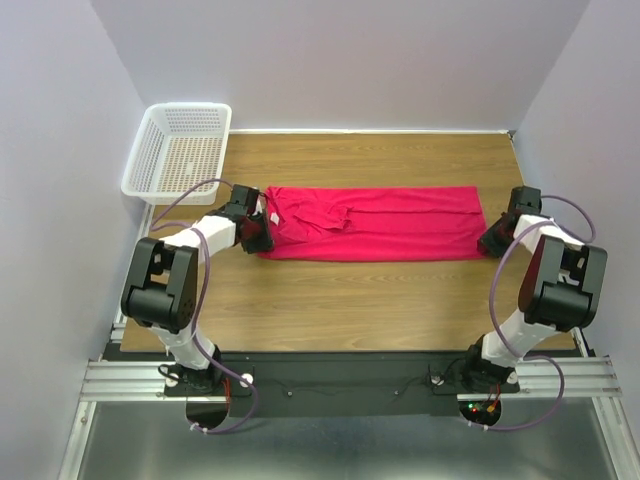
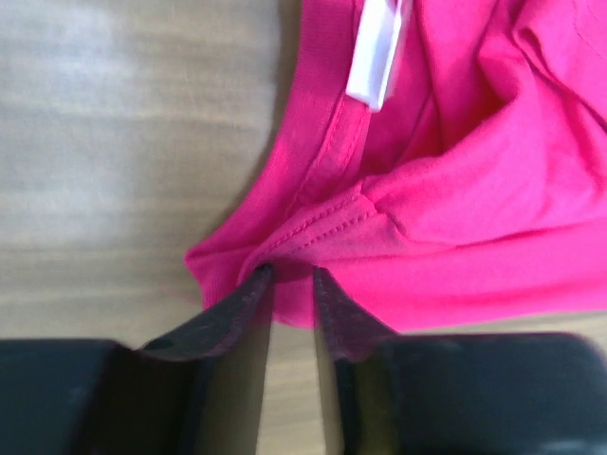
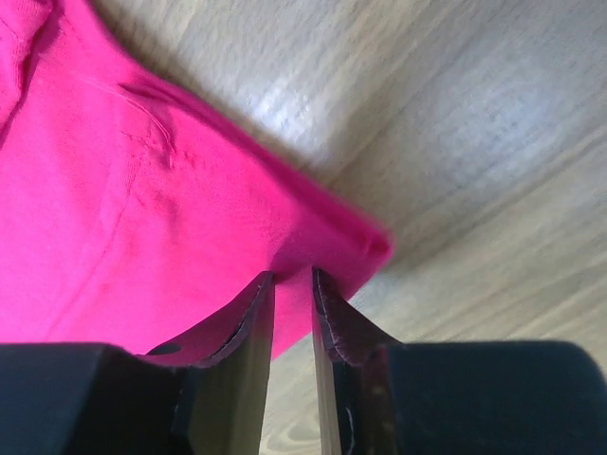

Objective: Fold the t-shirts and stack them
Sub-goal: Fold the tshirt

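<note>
The crimson-pink t-shirt lies folded into a long band across the middle of the wooden table. My left gripper is at its left, collar end. In the left wrist view the gripper is slightly open at a bunched fold of the t-shirt just below the neckline, with the white neck label beyond it. My right gripper is at the band's right near corner. In the right wrist view it is just opening at the t-shirt's corner edge.
A white plastic mesh basket stands at the back left corner of the table, against the left wall. White walls close in the left, back and right sides. The arm bases sit on a rail at the near edge.
</note>
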`<move>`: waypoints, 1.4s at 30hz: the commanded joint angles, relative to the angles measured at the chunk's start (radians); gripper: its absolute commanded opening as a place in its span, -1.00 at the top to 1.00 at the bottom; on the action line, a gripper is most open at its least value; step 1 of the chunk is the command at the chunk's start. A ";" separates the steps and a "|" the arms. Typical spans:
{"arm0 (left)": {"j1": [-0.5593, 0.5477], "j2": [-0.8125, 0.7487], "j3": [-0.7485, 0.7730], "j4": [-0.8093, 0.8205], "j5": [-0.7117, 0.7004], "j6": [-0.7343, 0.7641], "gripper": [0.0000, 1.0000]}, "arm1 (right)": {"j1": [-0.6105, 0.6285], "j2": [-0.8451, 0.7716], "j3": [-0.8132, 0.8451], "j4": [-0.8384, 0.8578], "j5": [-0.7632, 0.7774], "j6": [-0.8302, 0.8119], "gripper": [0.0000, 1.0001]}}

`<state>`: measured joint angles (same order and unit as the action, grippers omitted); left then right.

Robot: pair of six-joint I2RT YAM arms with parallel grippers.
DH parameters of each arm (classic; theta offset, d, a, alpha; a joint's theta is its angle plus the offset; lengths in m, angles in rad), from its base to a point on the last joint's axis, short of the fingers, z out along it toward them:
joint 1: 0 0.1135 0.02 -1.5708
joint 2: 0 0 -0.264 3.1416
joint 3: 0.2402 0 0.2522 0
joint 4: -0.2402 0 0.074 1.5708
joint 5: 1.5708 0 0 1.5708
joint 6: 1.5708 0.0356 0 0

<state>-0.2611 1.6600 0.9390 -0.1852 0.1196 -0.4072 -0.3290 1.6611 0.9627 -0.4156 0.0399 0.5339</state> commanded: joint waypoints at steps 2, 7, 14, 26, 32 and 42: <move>0.013 -0.091 -0.002 -0.097 0.029 -0.028 0.16 | 0.057 -0.122 -0.006 -0.012 -0.011 -0.032 0.42; 0.013 -0.201 0.007 -0.118 -0.001 -0.051 -0.19 | 0.269 -0.182 0.079 -0.038 0.018 -0.112 0.25; 0.000 -0.247 0.044 -0.126 -0.005 -0.067 -0.43 | 0.658 -0.091 0.304 -0.037 0.005 -0.328 -0.24; -0.052 -0.075 0.034 -0.085 -0.051 -0.065 0.15 | 0.961 0.319 0.727 -0.028 -0.078 -0.633 -0.74; -0.052 -0.016 0.007 -0.069 -0.043 -0.059 0.24 | 0.984 0.469 0.821 -0.028 -0.046 -0.686 -0.80; -0.050 0.000 -0.037 -0.066 -0.048 -0.059 0.26 | 0.998 0.592 0.889 -0.026 0.040 -0.715 -0.80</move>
<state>-0.3126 1.6577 0.9421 -0.2455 0.0887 -0.4725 0.6563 2.2345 1.8130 -0.4606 0.0338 -0.1471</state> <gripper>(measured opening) 0.374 0.899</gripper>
